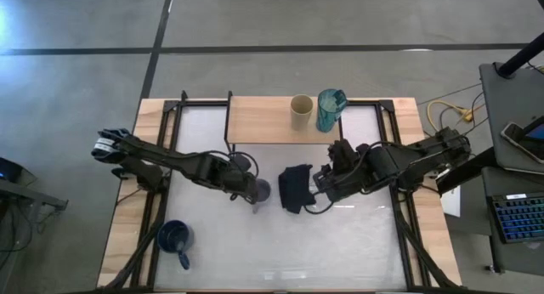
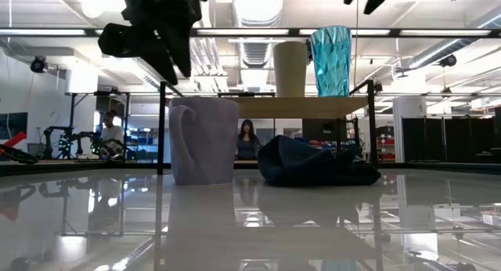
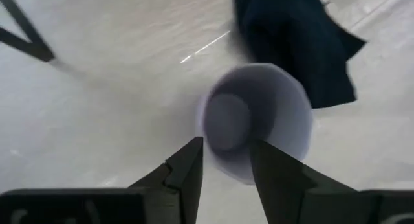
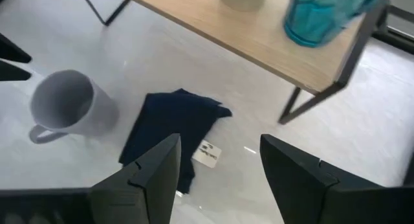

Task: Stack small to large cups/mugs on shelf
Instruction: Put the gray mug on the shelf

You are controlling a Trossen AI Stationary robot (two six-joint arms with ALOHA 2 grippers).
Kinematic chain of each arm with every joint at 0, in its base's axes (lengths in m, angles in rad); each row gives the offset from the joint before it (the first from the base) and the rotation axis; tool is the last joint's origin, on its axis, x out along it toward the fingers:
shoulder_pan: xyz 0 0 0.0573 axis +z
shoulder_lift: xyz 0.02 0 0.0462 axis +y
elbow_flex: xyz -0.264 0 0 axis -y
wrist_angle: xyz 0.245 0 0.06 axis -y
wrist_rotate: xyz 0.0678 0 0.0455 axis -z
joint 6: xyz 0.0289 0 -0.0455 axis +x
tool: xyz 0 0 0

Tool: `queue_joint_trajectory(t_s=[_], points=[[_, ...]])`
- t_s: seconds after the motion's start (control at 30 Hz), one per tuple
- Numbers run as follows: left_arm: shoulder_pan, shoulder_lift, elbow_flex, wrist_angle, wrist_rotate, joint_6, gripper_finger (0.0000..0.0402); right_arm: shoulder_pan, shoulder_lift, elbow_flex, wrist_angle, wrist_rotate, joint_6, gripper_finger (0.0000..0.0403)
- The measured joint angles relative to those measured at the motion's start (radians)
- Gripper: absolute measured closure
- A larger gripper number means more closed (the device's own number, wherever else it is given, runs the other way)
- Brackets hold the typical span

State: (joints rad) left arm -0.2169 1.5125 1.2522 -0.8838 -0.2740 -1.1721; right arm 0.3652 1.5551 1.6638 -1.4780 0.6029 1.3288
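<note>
The dark blue mug (image 1: 175, 238) stands nearest, alone at the desk's (image 1: 340, 251) front left. Mid-desk, the grey-lavender mug (image 1: 260, 190) stands upright just beside a dark cloth (image 1: 295, 188); it looks rigid, glazed and probably slippery, so its rim wall or handle seems the best hold. The left hand (image 1: 248, 185) hovers over it, fingers parted, grasping nothing; the right hand (image 1: 327, 177) is spread and empty beyond the cloth. Farthest, the beige cup (image 1: 301, 112) and teal mug (image 1: 330, 110) stand on the shelf (image 1: 259, 120).

Two cups (image 1: 302, 112) on shelf (image 1: 259, 122) — mug (image 1: 258, 190) beside cloth (image 1: 294, 189)
</note>
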Motion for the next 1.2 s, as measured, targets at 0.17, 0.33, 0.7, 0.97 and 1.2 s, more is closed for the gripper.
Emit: queue_joint_trajectory(t_s=[0.17,0.33,0.7,0.97,1.2], points=[[0.002,0.02,0.0,0.049,0.011,0.0,0.0287,0.013,-0.001,0.0,-0.015,0.0,0.017,0.0197],[0.008,0.068,-0.008,0.033,0.064,0.001,0.0287,0.015,-0.004,0.0,-0.014,0.0,0.025,0.0197],[0.024,0.096,-0.028,0.001,0.069,0.0,0.0287,0.015,-0.002,0.0,-0.012,0.0,0.024,0.0197],[0.036,0.122,-0.032,0.019,0.088,0.001,0.0293,0.015,-0.002,0.0,-0.012,0.001,0.022,0.0197],[0.047,0.129,-0.032,0.031,0.086,0.009,0.0352,0.015,-0.002,-0.002,-0.012,0.001,0.021,0.0197]])
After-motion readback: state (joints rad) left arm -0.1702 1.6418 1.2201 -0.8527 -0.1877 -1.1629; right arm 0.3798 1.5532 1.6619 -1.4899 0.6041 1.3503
